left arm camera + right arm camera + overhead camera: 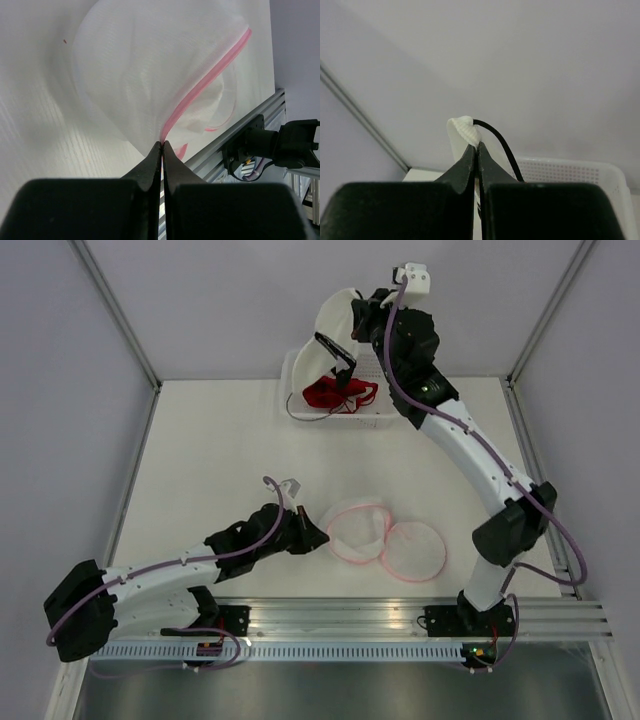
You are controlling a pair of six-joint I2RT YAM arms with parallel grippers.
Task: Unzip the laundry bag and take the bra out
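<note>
The laundry bag [385, 540] lies unzipped on the table, its two round white mesh halves with pink zipper trim spread side by side. My left gripper [318, 536] is shut on the bag's left edge; in the left wrist view the fingertips [162, 144] pinch the mesh [145, 75] right where the pink zipper [210, 75] ends. My right gripper [358, 324] is raised high at the back, shut on a white bra [337, 308] with a black strap [335, 348] that dangles over the basket. In the right wrist view the jaws [478, 145] pinch the white fabric [464, 129].
A clear plastic basket [372, 421] stands at the back of the table under the right gripper, with a red garment [330, 394] in it. Its perforated wall shows in the right wrist view [570, 172]. An aluminium rail [400, 615] runs along the near edge.
</note>
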